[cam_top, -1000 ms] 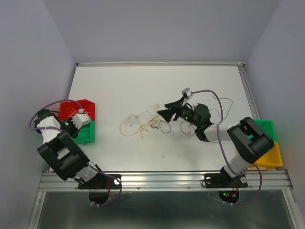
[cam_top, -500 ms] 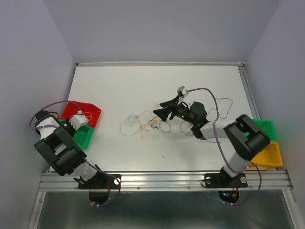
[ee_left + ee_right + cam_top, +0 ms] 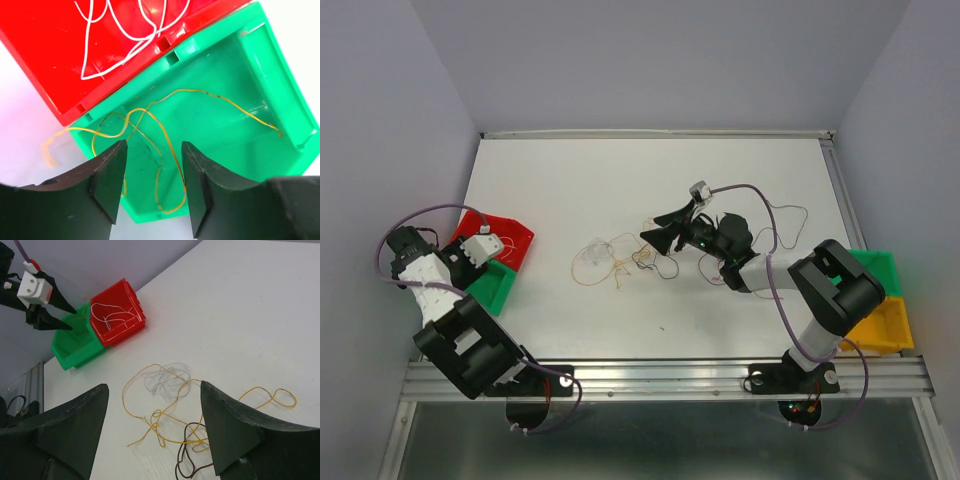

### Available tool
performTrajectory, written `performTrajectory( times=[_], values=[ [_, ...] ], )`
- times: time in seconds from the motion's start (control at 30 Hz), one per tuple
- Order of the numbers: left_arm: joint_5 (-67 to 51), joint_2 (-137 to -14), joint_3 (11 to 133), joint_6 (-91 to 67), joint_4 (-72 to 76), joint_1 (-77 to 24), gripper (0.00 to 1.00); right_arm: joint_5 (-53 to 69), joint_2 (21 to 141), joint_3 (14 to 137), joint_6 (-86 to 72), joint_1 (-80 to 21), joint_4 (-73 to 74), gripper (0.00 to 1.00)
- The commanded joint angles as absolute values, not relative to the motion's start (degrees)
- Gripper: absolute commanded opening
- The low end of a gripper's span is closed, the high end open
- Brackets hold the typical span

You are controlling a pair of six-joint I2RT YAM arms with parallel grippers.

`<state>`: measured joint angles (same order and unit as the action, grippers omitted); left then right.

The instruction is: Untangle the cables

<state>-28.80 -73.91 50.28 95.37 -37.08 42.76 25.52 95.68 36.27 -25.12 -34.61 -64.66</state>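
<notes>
Cables lie tangled just beneath the empty, wide-spread right pincer, not touching it.

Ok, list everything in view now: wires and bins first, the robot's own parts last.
Tangled cables: one heap, yellow, orange, dark brown and clear, table centre.
Yellow wire: one, in left green bin.
White wire: one, in red bin.
Red bin: one, table's left edge.
Left green bin: one, against the red one.
Right green bin: one, table's right edge.
Yellow bin: one, beside it.
Table: one, white.
Left pincer: black, open, over left green bin.
Right pincer: black, open, over the heap.
</notes>
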Motion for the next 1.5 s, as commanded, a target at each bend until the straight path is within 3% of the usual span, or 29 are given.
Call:
performTrajectory(
  times=[0.0, 0.3, 0.53, 0.73, 0.83, 0.87, 0.93, 1.03, 1.27, 1.33, 1.37, 1.43, 1.47],
  values=[
    [-29.36, -72.16, 52.2, 96.68, -42.96, 42.45, 0.61, 26.28, 95.45, 38.5, -24.87, -35.16, -67.06, 0.79],
    [-26.72, -66.89, 51.94, 96.07, -45.26, 42.45, 0.66, 26.37, 95.1, 38.23, -24.87, -35.16, -67.15, 0.79],
    [-28.56, -71.09, 55.8, 95.36, -52.19, 42.36, 0.65, 26.19, 94.66, 37.88, -24.7, -35.16, -67.15, 0.79],
    [-27.25, -70.93, 56.78, 95.8, -58.19, 42.36, 0.47, 25.93, 94.31, 37.53, -24.52, -35.24, -67.15, 0.79],
    [-25.32, -69.0, 54.15, 92.64, -53.54, 42.45, 0.31, 26.02, 94.04, 37.35, -24.52, -35.16, -67.15, 0.79],
    [-25.23, -68.73, 53.79, 92.29, -52.74, 42.45, 0.17, 26.02, 94.04, 37.35, -24.52, -35.16, -67.15, 0.79],
    [-25.22, -69.43, 53.79, 90.53, -51.24, 42.36, 0.05, 26.1, 94.04, 37.35, -24.52, -35.16, -67.15, 0.79],
    [-26.45, -73.46, 56.23, 88.69, -52.03, 42.36, 0.0, 26.1, 94.22, 37.44, -24.61, -35.16, -67.15, 0.79],
    [-30.23, -79.19, 60.38, 87.54, -52.56, 42.45, 0.03, 26.01, 94.04, 37.35, -24.43, -35.16, -67.15, 0.79],
    [-32.69, -76.83, 60.12, 87.45, -51.86, 42.45, 0.14, 26.28, 94.65, 37.7, -24.43, -35.24, -67.15, 0.79],
    [-34.61, -74.55, 60.03, 87.54, -51.51, 42.45, 0.26, 26.45, 95.18, 38.23, -24.61, -35.16, -67.06, 0.79],
    [-37.08, -72.08, 60.29, 87.36, -51.68, 42.45, 0.33, 27.24, 96.58, 39.11, -25.31, -35.16, -66.89, 0.79],
    [-38.22, -69.81, 60.38, 87.19, -51.77, 42.36, 0.44, 27.68, 97.03, 39.72, -25.49, -35.24, -65.75, 0.79]
  ],
)
